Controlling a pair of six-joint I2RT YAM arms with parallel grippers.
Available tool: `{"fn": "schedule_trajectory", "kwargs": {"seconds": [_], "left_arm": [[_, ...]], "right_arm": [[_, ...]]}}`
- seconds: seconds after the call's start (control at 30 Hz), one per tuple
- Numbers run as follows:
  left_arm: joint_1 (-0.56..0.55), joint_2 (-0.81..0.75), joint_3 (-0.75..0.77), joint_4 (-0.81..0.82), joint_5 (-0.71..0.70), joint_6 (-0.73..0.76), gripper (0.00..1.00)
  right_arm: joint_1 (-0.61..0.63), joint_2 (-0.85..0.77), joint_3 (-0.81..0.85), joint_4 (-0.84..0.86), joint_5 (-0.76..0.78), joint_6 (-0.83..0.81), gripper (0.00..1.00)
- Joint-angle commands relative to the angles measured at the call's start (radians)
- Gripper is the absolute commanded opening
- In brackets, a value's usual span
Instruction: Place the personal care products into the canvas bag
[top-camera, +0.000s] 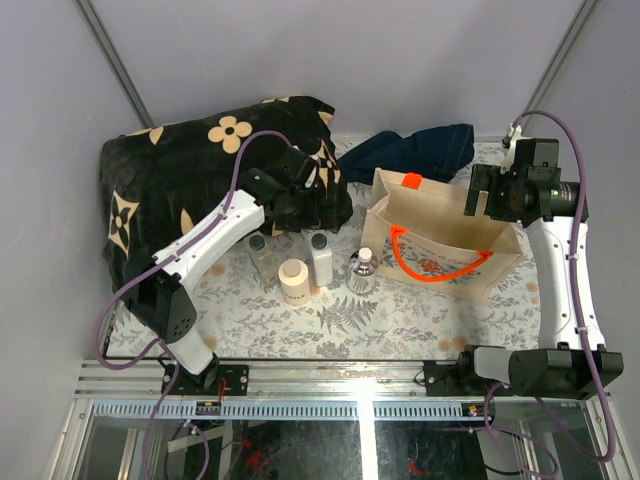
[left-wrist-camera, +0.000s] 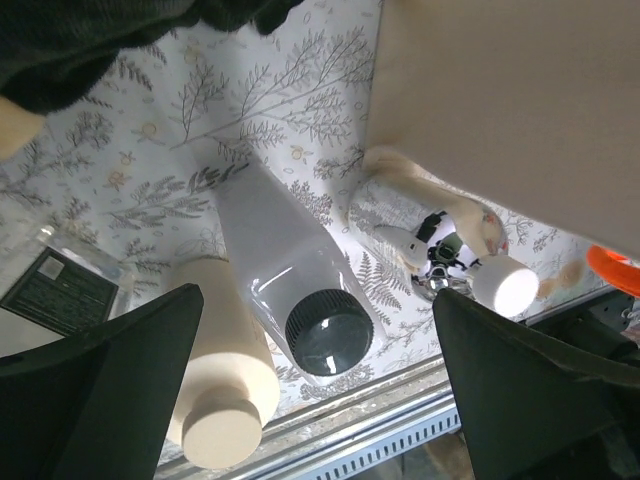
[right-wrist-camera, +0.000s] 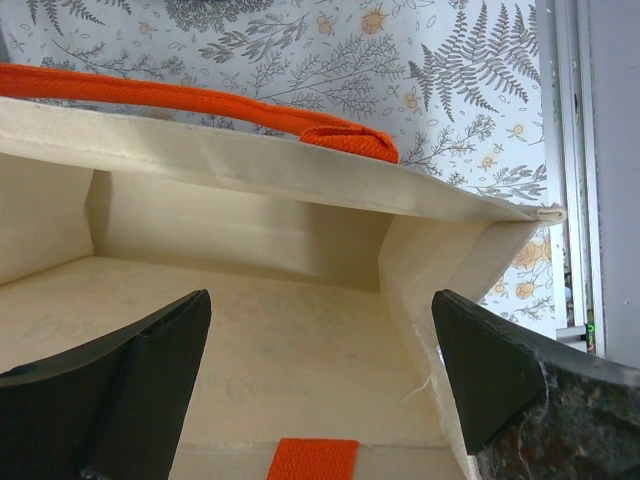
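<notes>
Four products stand on the fern-print cloth: a clear bottle with dark cap (top-camera: 259, 250), a squat beige jar (top-camera: 294, 280), a taller white bottle with dark cap (top-camera: 321, 258) and a faceted white-capped bottle (top-camera: 362, 270). The canvas bag (top-camera: 468, 262) with orange handles (top-camera: 440, 275) stands open to their right. My left gripper (top-camera: 312, 200) hovers open above the bottles. In the left wrist view its jaws (left-wrist-camera: 318, 375) straddle the white bottle (left-wrist-camera: 300, 290), with the jar (left-wrist-camera: 225, 390) beside it. My right gripper (top-camera: 478, 195) is open and empty over the bag's mouth (right-wrist-camera: 250, 330).
A black blanket with cream flowers (top-camera: 180, 180) is heaped at the back left, under my left arm. A dark navy cloth (top-camera: 420, 150) lies behind the bag. The table's metal front rail (top-camera: 340, 375) runs along the near edge.
</notes>
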Motion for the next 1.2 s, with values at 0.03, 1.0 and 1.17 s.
{"fn": "schedule_trajectory", "kwargs": {"seconds": [0.03, 1.0, 1.17], "left_arm": [[-0.022, -0.021, -0.077, 0.061, -0.03, -0.112, 0.99], [-0.061, 0.075, -0.153, 0.111, -0.055, -0.079, 0.57], [-0.062, 0.091, -0.147, 0.11, -0.054, -0.065, 0.17]], "right_arm": [[0.006, -0.02, 0.002, -0.017, 0.029, -0.018, 1.0], [0.006, -0.032, -0.014, -0.013, 0.049, -0.033, 1.0], [0.006, -0.031, -0.012, -0.012, 0.054, -0.034, 1.0]]}}
